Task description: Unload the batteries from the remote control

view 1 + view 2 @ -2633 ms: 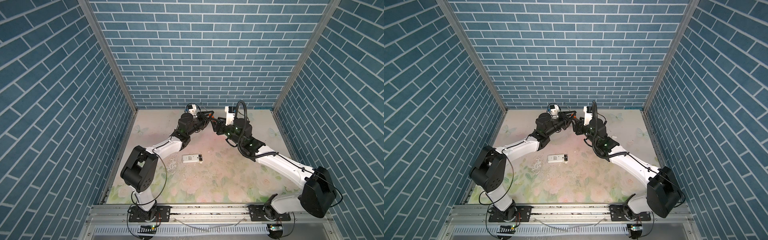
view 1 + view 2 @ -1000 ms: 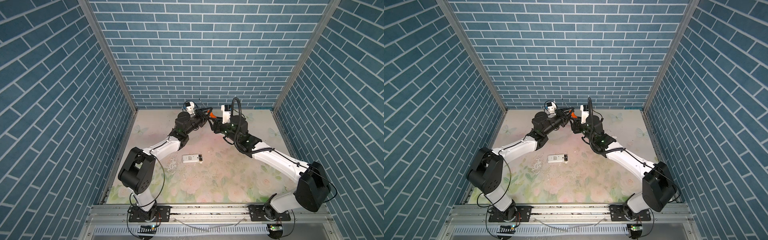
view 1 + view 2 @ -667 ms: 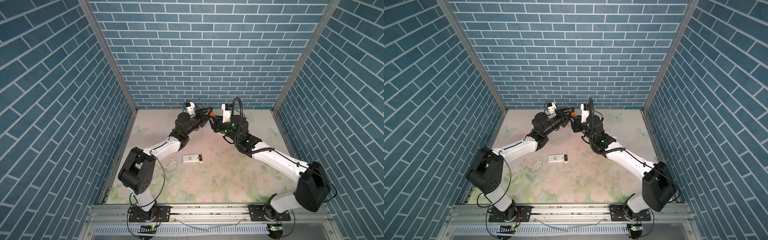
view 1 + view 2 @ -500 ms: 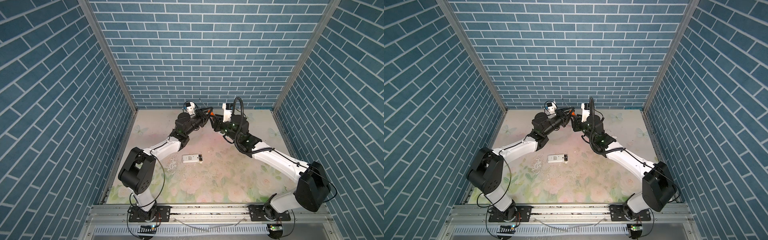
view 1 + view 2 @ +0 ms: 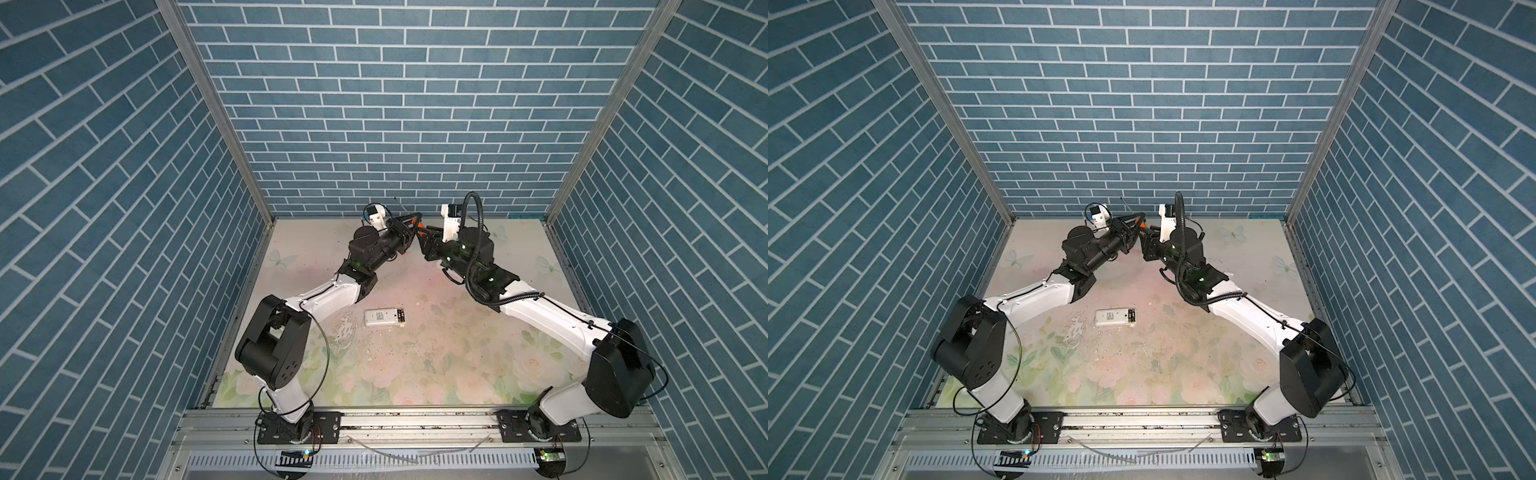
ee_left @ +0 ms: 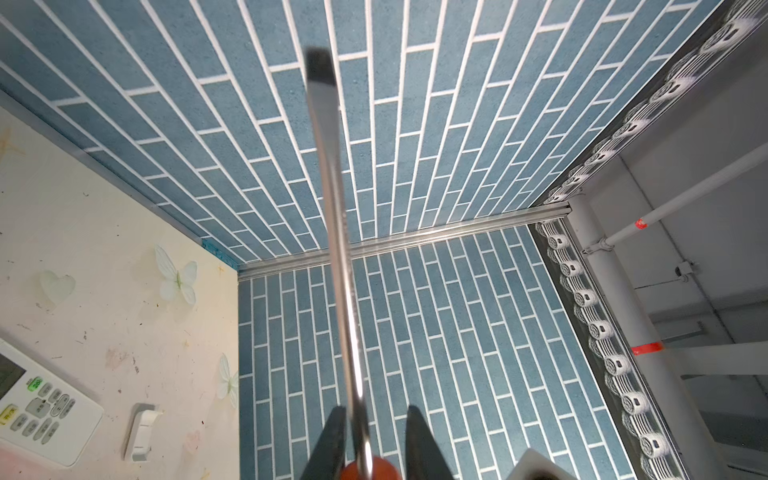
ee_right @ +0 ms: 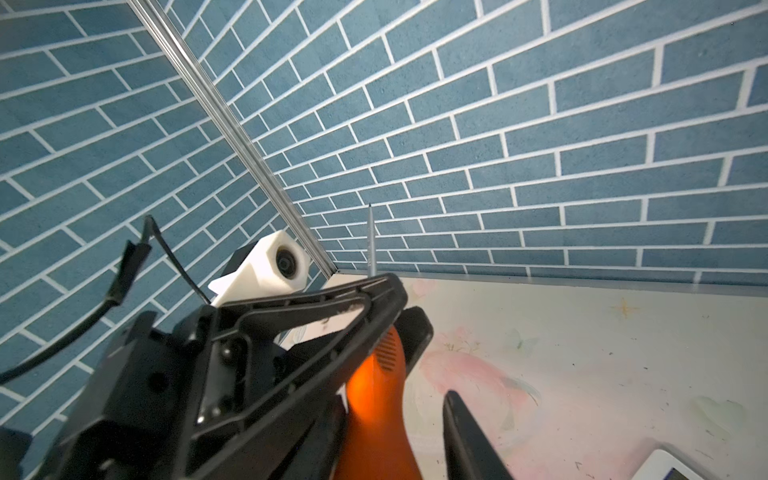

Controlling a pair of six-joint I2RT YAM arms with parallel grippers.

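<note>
Taking the tabletop as a clock with twelve at the back wall, the rail [image 5: 415, 424] carrying both arm bases runs closest to me, at six. Past it, about the centre of the floral table [image 5: 415, 374] and a touch toward nine, the remote control [image 5: 380, 318] lies flat with its long side across, well apart from both arm tips. Its end toward three is uncovered, and the batteries [image 5: 400, 316] sit inside it as dark cells side by side. Both top views show the remote control [image 5: 1113, 317] and the batteries [image 5: 1132, 316] that way.

Further back, near twelve, the two arms meet tip to tip above the table. The left gripper [image 5: 417, 217] is clamped tight on the screwdriver [image 6: 336, 232], its fingers [image 6: 334, 440] pinching where the steel shaft meets the orange handle. The shaft slants up toward the back wall. The right gripper [image 5: 424, 236] stands partly open around the butt of that handle. In the right wrist view one finger [image 7: 465, 436] shows a clear gap to the orange and the other is hidden behind the left gripper, so it grips nothing that I can see.

The left wrist view also catches a white keypad [image 6: 41, 411] with a green button, lying on the table with a small white piece [image 6: 141, 432] just beside it. Whether that is the same remote I cannot tell.
</note>
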